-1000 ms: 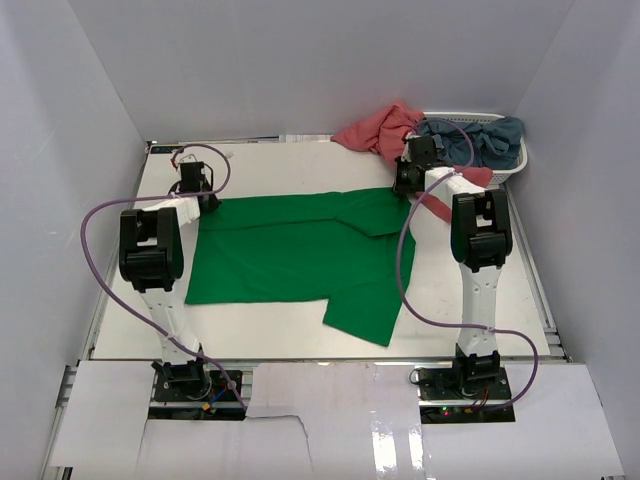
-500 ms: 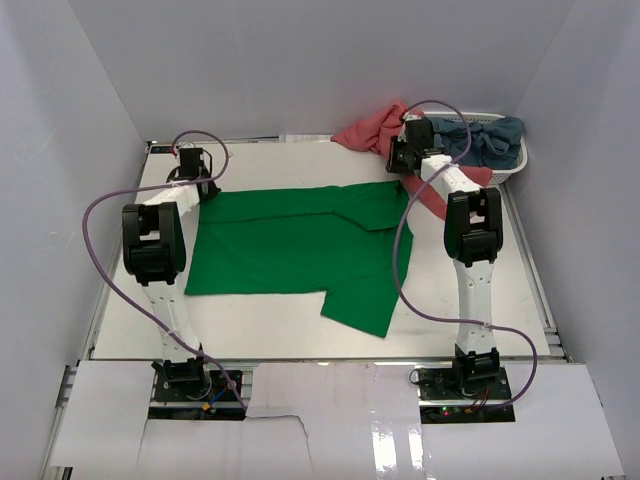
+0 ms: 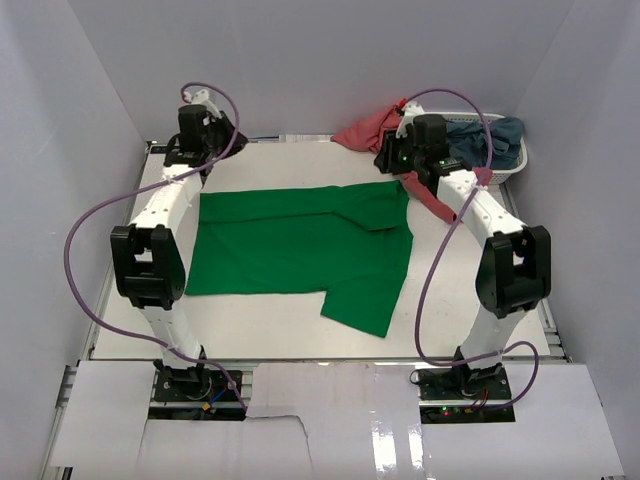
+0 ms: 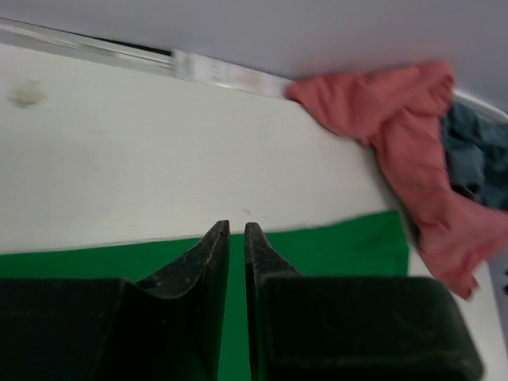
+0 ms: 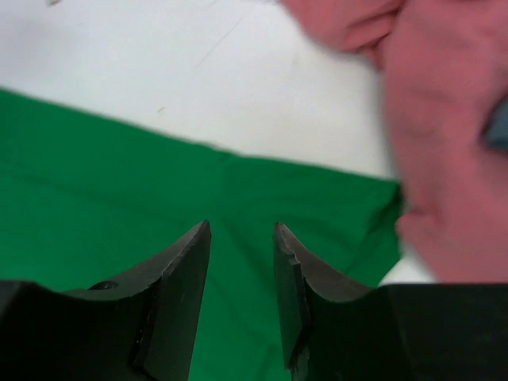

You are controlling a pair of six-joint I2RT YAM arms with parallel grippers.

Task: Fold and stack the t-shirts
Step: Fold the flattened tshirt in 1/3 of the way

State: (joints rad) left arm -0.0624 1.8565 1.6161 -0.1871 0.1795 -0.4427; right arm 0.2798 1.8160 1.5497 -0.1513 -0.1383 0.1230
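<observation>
The bright green t-shirt (image 3: 300,245) lies spread flat on the table, one sleeve hanging toward the front right. My left gripper (image 3: 188,155) hovers over the table's back left, above the shirt's far left corner; its jaws are shut to a thin slit with nothing between them (image 4: 236,226). My right gripper (image 3: 393,162) hovers above the shirt's far right corner, open and empty (image 5: 242,226). The salmon-pink t-shirt (image 3: 368,130) spills from the basket onto the table beside my right gripper. The grey-blue t-shirt (image 3: 492,137) lies in the basket.
A white slatted basket (image 3: 516,166) stands at the back right corner. White walls close in the table on the left, back and right. A pink strip of cloth (image 3: 436,203) trails on the table right of the green shirt.
Both grippers have risen and pulled back from the green shirt's far corners toward the back wall. The green shirt stays flat on the table.
</observation>
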